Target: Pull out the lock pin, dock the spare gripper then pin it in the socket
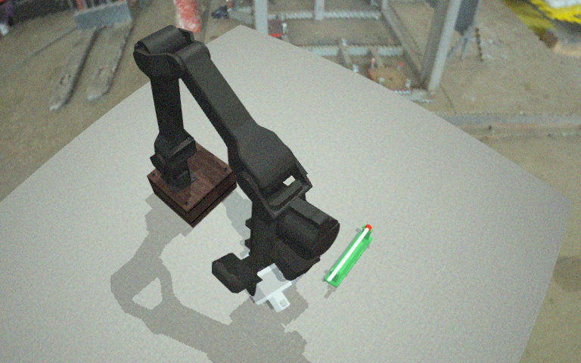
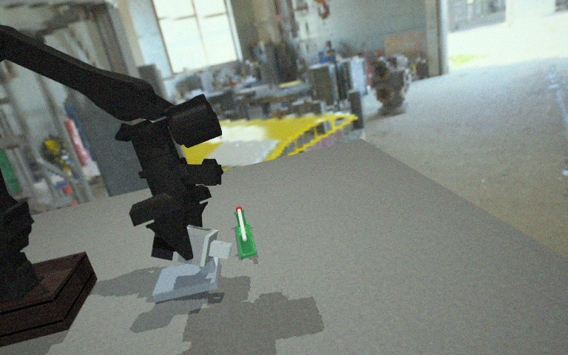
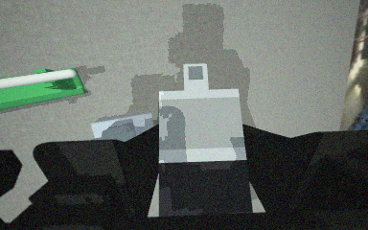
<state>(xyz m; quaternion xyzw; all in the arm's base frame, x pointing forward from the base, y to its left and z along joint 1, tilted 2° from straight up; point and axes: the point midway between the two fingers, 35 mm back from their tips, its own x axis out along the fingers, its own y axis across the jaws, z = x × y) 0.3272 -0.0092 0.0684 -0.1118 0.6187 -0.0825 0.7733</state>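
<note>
My gripper (image 1: 272, 282) (image 2: 194, 240) (image 3: 195, 125) is shut on the spare gripper (image 1: 270, 280) (image 2: 203, 246) (image 3: 211, 122), a pale grey block. Its short square spigot (image 1: 281, 302) (image 2: 220, 249) (image 3: 195, 85) points away from the fingers and has a hole. The block is held above the table. The pale blue mount (image 2: 184, 281) (image 3: 101, 128) is mostly hidden behind the arm and held block; its socket cannot be made out. In the exterior view its base shows below the block. The white lock pin (image 1: 347, 254) (image 2: 241, 225) (image 3: 38, 79), red at one end, lies in the green holder (image 1: 353, 259) (image 2: 247, 252) (image 3: 38, 97).
The arm's dark wooden base (image 1: 205, 171) (image 2: 62, 271) stands behind the mount area in the top view and at the left in the exterior view. The green holder stands to one side of the arm. The arm's shadow falls across the grey table (image 1: 428, 214) (image 2: 398, 251).
</note>
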